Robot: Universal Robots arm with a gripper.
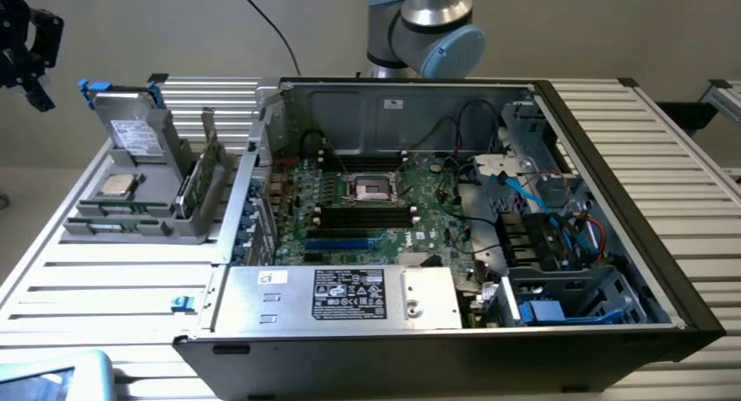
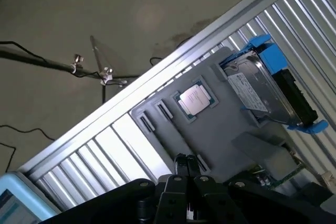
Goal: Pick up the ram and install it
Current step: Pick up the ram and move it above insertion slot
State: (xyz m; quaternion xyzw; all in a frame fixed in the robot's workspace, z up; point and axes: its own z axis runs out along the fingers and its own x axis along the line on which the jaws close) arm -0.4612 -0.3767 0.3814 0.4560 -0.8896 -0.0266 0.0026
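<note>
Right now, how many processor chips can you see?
1. The processor chip lies flat on the grey tray, beside the upright hard drive, at the exterior view's left of the open computer case. Others may be hidden.

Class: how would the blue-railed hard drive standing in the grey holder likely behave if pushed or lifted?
The hard drive looks rigid and metal-cased, so probably heavy for its size. Standing on edge in the grey holder, it may tip if pushed.

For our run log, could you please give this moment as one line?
tool: shut, empty | place: in the air, apart from tray | ram: upright in tray, not picked up | case: open
</note>
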